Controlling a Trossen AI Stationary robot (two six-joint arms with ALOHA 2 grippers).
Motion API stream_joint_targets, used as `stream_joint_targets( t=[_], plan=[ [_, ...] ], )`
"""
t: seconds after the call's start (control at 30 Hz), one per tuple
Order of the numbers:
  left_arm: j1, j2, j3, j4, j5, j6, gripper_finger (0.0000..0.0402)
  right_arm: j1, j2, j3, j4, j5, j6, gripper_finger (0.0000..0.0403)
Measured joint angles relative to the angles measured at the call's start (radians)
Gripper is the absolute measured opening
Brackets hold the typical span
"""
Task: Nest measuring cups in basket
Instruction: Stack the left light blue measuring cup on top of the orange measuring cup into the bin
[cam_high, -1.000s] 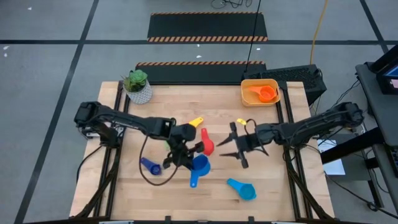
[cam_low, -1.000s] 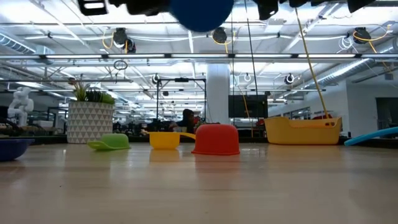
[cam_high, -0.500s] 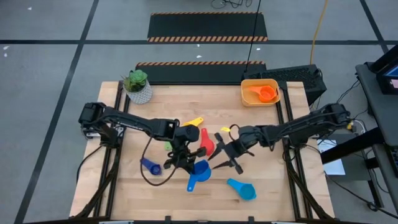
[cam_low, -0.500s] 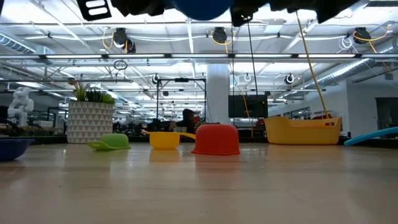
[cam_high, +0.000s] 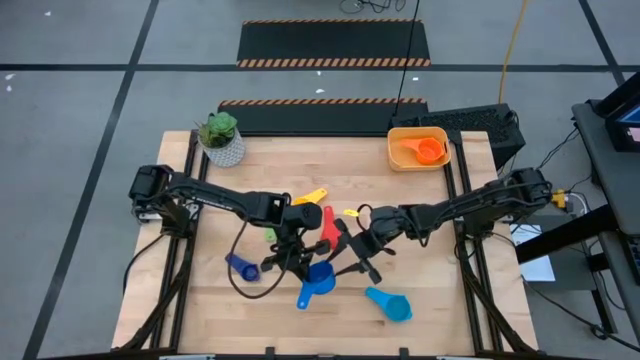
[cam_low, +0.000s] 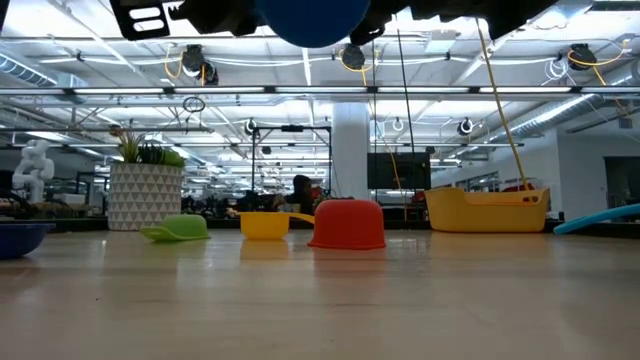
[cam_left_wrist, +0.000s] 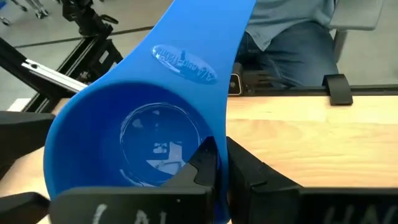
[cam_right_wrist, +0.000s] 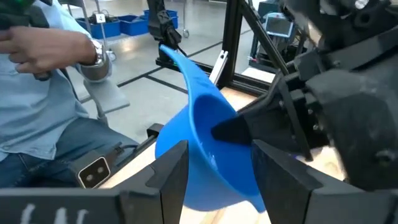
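Note:
My left gripper (cam_high: 303, 262) is shut on a blue measuring cup (cam_high: 318, 280), held high over the table's middle; in the low view the blue measuring cup (cam_low: 315, 18) shows at the top. My right gripper (cam_high: 347, 262) is open, with a finger on each side of the cup's bowl (cam_right_wrist: 211, 155). A red cup (cam_low: 348, 225) lies mouth down. The yellow cup (cam_high: 315, 196), green cup (cam_low: 178, 229), dark blue cup (cam_high: 240, 267) and light blue cup (cam_high: 390, 304) lie on the table. An orange cup (cam_high: 429, 151) lies in the basket (cam_high: 400, 160). My left gripper holds the blue cup by its rim (cam_left_wrist: 219, 186), to one side of the handle, one finger (cam_left_wrist: 205, 163) inside the bowl and one (cam_left_wrist: 245, 174) outside. The fingers slant downward, coming from the table's left. The cup is lifted clear, its handle (cam_left_wrist: 205, 37) pointing away from the gripper.
A white pot with a green plant (cam_high: 221, 138) stands at the far left corner. The basket sits at the far right corner. A seated person (cam_right_wrist: 56, 93) is beyond the table's near edge. Bare wood lies along the near edge.
My right gripper has travelled toward the table's left, staying open, and its fingers now stand around the blue cup held by my left gripper. The cup has stayed lifted at about the same place.

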Motion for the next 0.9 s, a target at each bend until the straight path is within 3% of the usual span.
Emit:
stream_joint_targets(
  t=[0.3, 0.5, 0.73, 0.9],
  plan=[
    [0.009, 0.000, 0.000, -0.003, -0.001, -0.019, 0.0027, -0.001, 0.000, 0.000, -0.062, 0.000, -0.024, 0.0166],
    [0.013, -0.005, 0.000, -0.008, -0.005, -0.022, 0.0008, 0.000, 0.000, 0.000, -0.066, 0.000, -0.045, 0.0166],
    [0.013, -0.005, 0.000, -0.005, -0.004, -0.055, 0.0023, 0.000, 0.000, 0.000, -0.074, 0.001, -0.057, 0.0166],
    [0.013, -0.005, 0.000, -0.005, -0.004, -0.057, 0.0009, -0.001, 0.000, 0.000, -0.073, 0.001, -0.065, 0.0161]
  ],
)
